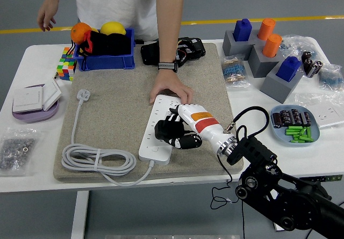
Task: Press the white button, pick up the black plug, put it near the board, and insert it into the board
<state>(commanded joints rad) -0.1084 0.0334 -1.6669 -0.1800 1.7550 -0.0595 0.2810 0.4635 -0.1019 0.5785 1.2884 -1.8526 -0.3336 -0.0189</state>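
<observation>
No writing is showing clearly enough for me to read anywhere on the table. Going from the left, a bag of small metal parts (20,149) is lying near the front edge, a white switch plate (35,97) is sitting on a purple dish, and a colour cube (65,65) is standing beside a blue bin (105,60) holding an orange and a yellow fruit. A grey felt mat (118,110) is covering the middle of the white table (32,53), with grey floor and a yellow line running behind it. On the mat the white cable (97,159) is lying coiled, ending in a white plug (83,95). The white power strip (159,127) is lying lengthwise, and a person's hand (171,92) is pressing on its far end. My right hand (180,129) is hovering over the strip's middle with its black fingers (164,131) curled downward, holding a black plug; whether they are touching the strip I cannot tell. To the right, grey blocks (262,56) are carrying blue and orange pegs, and a blue tray (294,127) is holding batteries.
</observation>
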